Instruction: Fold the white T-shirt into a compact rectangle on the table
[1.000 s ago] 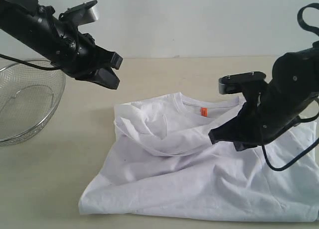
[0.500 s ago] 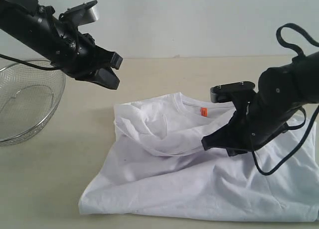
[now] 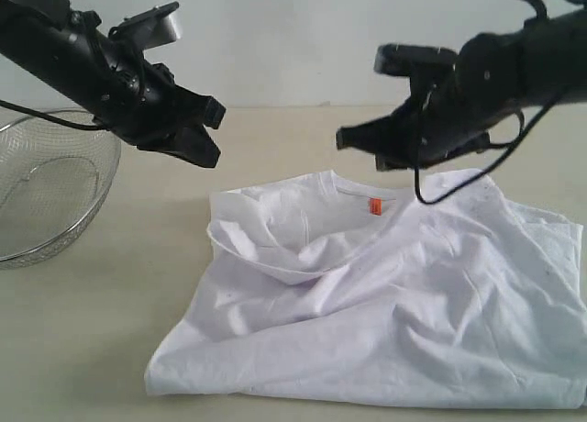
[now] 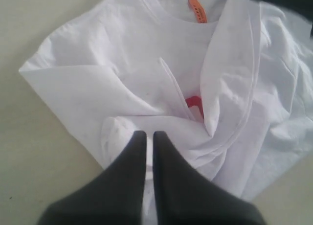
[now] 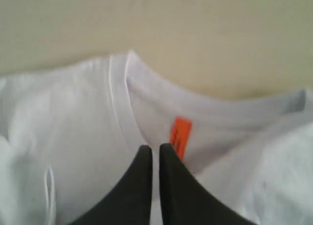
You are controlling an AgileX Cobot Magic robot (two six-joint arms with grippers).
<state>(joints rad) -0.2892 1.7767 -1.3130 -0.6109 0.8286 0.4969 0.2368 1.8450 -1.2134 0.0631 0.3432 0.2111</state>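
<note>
Rumpled white T-shirt (image 3: 367,294) on the table (image 3: 110,349)
Left gripper (image 3: 215,136) and right gripper (image 3: 343,139) hover clear of it, jaws together, empty (orange neck tag (image 3: 373,205) visible).

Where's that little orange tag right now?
In the exterior view, the orange tag sits inside the white T-shirt's collar, near the middle, just below the right hand.

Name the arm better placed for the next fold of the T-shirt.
Likely right. The T-shirt's half on that side lies unfolded; the right end effector hangs above the collar beside it, while the left end effector hangs by the half already folded in.
</note>
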